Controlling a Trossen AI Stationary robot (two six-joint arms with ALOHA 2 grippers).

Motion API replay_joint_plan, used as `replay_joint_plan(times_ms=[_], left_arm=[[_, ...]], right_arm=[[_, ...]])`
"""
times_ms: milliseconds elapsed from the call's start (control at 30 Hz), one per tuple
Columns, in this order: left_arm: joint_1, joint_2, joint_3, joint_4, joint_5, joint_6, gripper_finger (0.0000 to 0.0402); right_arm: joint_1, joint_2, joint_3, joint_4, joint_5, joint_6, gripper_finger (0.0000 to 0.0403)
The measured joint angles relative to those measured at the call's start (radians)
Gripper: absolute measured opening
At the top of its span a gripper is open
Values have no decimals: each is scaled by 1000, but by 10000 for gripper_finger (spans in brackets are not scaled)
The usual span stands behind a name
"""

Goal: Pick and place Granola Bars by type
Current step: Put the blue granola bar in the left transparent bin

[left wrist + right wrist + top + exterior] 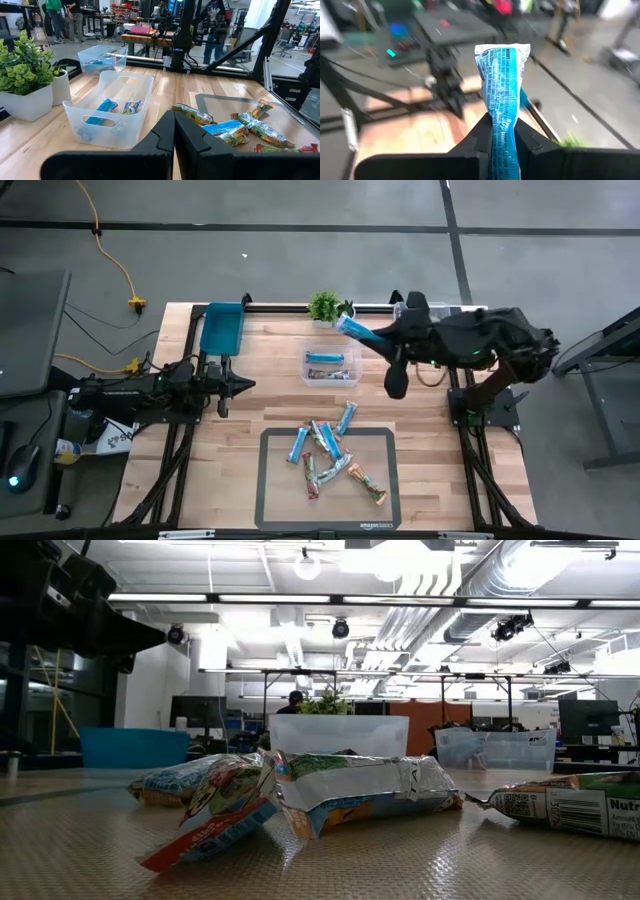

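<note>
Several granola bars [330, 452], light blue, green and red, lie loose on the grey-edged mat [268, 480] at the table's near middle; they also show in the low view [350, 790]. My right gripper [382, 340] is raised over the table's far side near the plant and is shut on one light blue granola bar [355, 330]. A clear bin [308, 362] at the table's middle holds blue bars [105, 106]. My left gripper [250, 385] waits shut at the left, level above the table. My right gripper pinches the light blue bar between its two fingers at one end of the wrapper [502, 132]. The bar sticks out forward along the fingers, its free crimped end [502, 50] pointing toward the table's left. It is lifted clear, high above the table.
A potted plant [325, 307] stands at the far edge, close under the held bar. A blue bin [208, 330] sits at the far left. A second clear bin [117, 62] stands at the far right. Bare wood lies between the mat and the bins.
</note>
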Motion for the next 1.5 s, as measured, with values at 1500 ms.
replay_joint_plan(times_ms=[1500], left_arm=[[0,0,0,0,0,0,1]], right_arm=[[-586,8,-1185,1111,-1525,448,20]])
